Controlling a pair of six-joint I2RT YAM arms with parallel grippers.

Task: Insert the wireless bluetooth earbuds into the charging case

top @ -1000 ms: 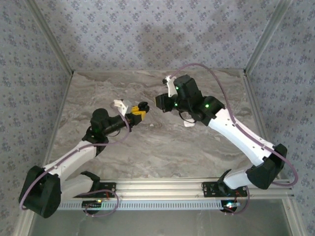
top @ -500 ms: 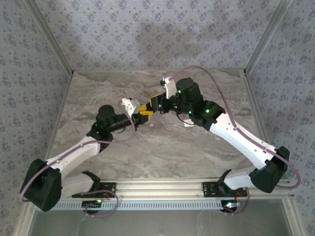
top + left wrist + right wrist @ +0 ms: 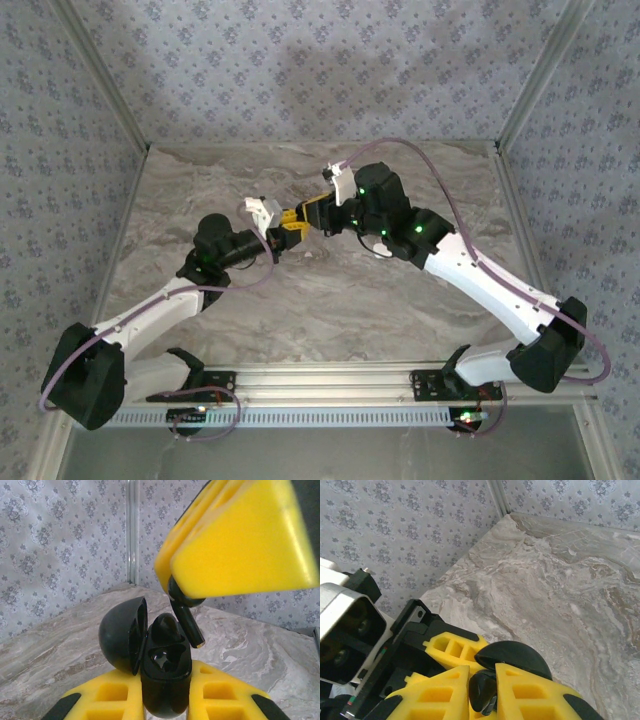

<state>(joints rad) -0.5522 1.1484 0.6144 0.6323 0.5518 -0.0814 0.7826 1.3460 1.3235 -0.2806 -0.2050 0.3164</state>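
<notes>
Left gripper (image 3: 165, 682), yellow fingers clamped on the upright black charging case (image 3: 164, 700); lid (image 3: 122, 640) swung open to the left; one earbud (image 3: 164, 625) seated inside; right gripper (image 3: 174, 577), above, pinching a second earbud (image 3: 186, 622), stem slanting down, tip just above the case's rim; marble table (image 3: 260, 650) behind.

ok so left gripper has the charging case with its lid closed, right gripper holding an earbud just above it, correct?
No, the lid is open, hinged back to one side; the left wrist view shows it. The rest stands: the left gripper holds the charging case and the right gripper holds an earbud just above it.
</notes>
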